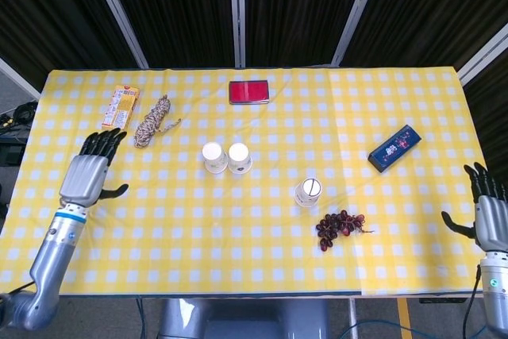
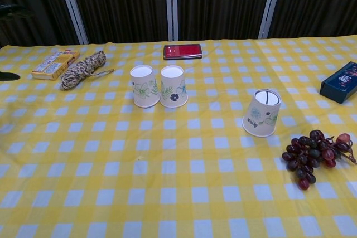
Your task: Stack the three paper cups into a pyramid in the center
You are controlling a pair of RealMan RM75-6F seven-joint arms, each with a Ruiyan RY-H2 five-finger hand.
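Two upside-down paper cups stand touching side by side near the table's middle: the left cup (image 1: 213, 157) (image 2: 144, 86) and the right cup (image 1: 239, 158) (image 2: 173, 86). A third cup (image 1: 309, 191) (image 2: 261, 112) stands apart to the right, also upside down and slightly tilted. My left hand (image 1: 90, 175) hovers open over the table's left part, far from the cups, fingers spread. My right hand (image 1: 488, 212) is open off the table's right front corner. The chest view shows only dark fingertips (image 2: 8, 76) of the left hand at its left edge.
A bunch of dark grapes (image 1: 339, 226) (image 2: 313, 148) lies just in front of the third cup. A red phone (image 1: 248, 91) lies at the back centre, a rope bundle (image 1: 154, 120) and a snack box (image 1: 121, 107) at the back left, a blue box (image 1: 394, 148) at the right.
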